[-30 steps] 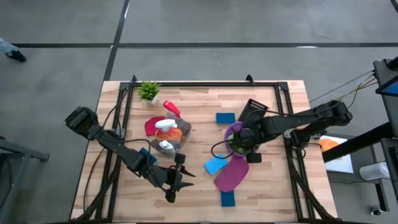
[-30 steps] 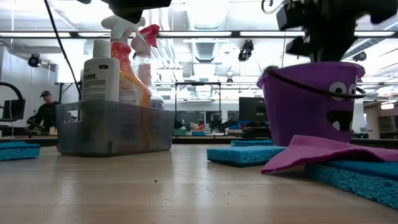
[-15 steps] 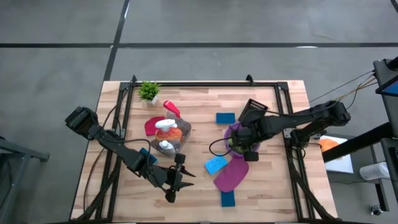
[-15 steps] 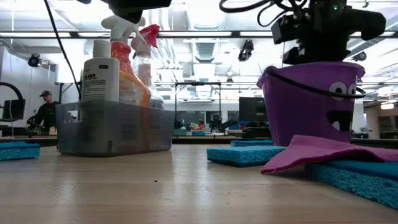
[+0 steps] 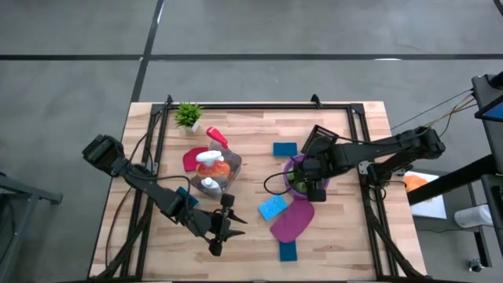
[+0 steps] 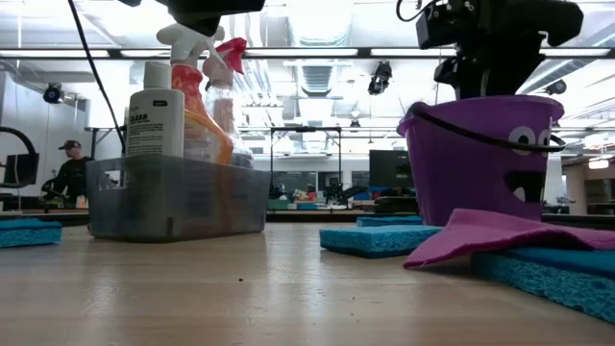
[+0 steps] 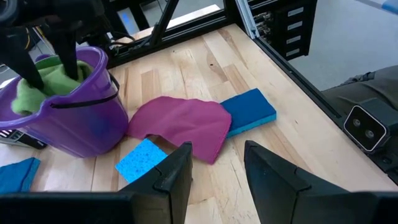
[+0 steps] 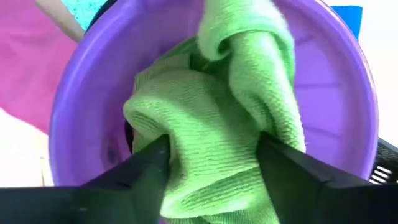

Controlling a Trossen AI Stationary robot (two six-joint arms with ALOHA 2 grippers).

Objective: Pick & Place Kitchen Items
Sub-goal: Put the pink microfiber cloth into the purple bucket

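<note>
A green cloth (image 8: 217, 93) lies bunched inside a purple bucket (image 6: 480, 163) right of the table's middle. My right gripper (image 8: 211, 140) points down into the bucket's mouth (image 5: 302, 177), open, with the cloth between its fingers. A magenta cloth (image 5: 291, 222) lies flat just in front of the bucket, partly over a blue sponge (image 7: 249, 112). Another blue sponge (image 5: 272, 208) lies beside it. My left gripper (image 7: 217, 168) hangs open over the table's near left part (image 5: 222, 229), holding nothing. My right gripper's open fingers (image 8: 149, 162) come from above into the bucket. The top of the cloth's bunch (image 8: 186, 143) lies against their inner sides. The cloth rests in the bucket, one fold (image 8: 249, 37) draped against the bucket's inner wall.
A clear bin (image 5: 212, 171) with an orange spray bottle and smaller bottles stands left of centre, a red cloth (image 5: 191, 159) beside it. A small plant (image 5: 188, 115) is at the far left, a blue sponge (image 5: 284, 148) behind the bucket. A dark rack (image 5: 321, 135) lies far right.
My right hand has swayed a little above the purple bucket and stays over its mouth. The bucket, cloths and sponges lie where they were.
</note>
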